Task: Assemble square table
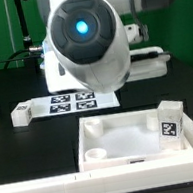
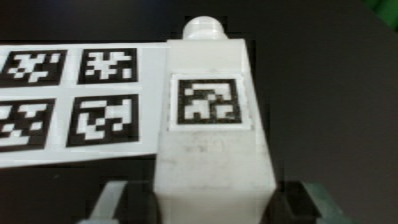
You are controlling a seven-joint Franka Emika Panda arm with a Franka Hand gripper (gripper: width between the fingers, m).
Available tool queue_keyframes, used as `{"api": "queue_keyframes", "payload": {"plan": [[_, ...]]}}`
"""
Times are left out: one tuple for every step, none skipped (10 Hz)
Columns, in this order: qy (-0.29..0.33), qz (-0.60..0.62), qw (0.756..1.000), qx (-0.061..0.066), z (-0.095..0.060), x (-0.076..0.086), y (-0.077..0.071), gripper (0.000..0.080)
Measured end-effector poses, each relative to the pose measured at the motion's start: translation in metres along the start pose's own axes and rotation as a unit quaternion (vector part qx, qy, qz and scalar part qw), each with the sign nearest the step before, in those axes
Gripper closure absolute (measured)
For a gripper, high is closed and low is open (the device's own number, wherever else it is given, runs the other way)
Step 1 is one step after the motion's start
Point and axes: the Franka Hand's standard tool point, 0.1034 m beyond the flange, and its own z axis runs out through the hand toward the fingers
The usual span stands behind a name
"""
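Over the black bench (image 1: 11, 83), the arm (image 1: 85, 35) hangs with its wrist turned down. The tabletop (image 1: 122, 139) sits well apart from the gripper (image 2: 210, 197), toward the exterior camera. Just beside the gripper lies the marker board (image 2: 71, 95) — and clamped between its fingers (image 2: 121, 200) — a white leg (image 2: 210, 110).

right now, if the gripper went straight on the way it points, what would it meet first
Likely the white leg, which lies between the fingers of the gripper; whether they touch it is unclear. Past it comes the table, depth uncertain.
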Motion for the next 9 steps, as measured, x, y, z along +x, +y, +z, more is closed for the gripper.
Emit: {"api": "queue_keyframes", "payload": {"plan": [[0.016, -0.001, 1.0, -0.001, -0.002, 0.007, -0.002, 0.0518], [0.026, -0.001, 1.0, -0.001, -0.002, 0.01, -0.003, 0.0518], [0.029, -0.001, 1.0, -0.001, -0.003, 0.01, -0.002, 0.0518], [0.067, -0.002, 0.998, 0.0, -0.01, 0.017, -0.003, 0.0518], [0.096, -0.022, 0.995, 0.002, -0.022, 0.012, 0.0, 0.0518], [0.113, -0.024, 0.993, 0.006, -0.038, 0.002, 0.001, 0.0518], [0.144, -0.029, 0.989, 0.008, -0.057, -0.005, -0.003, 0.0518], [0.178, -0.029, 0.983, 0.009, -0.065, -0.004, -0.006, 0.0518], [0.205, -0.028, 0.978, 0.009, -0.066, -0.001, -0.005, 0.0518]]}}
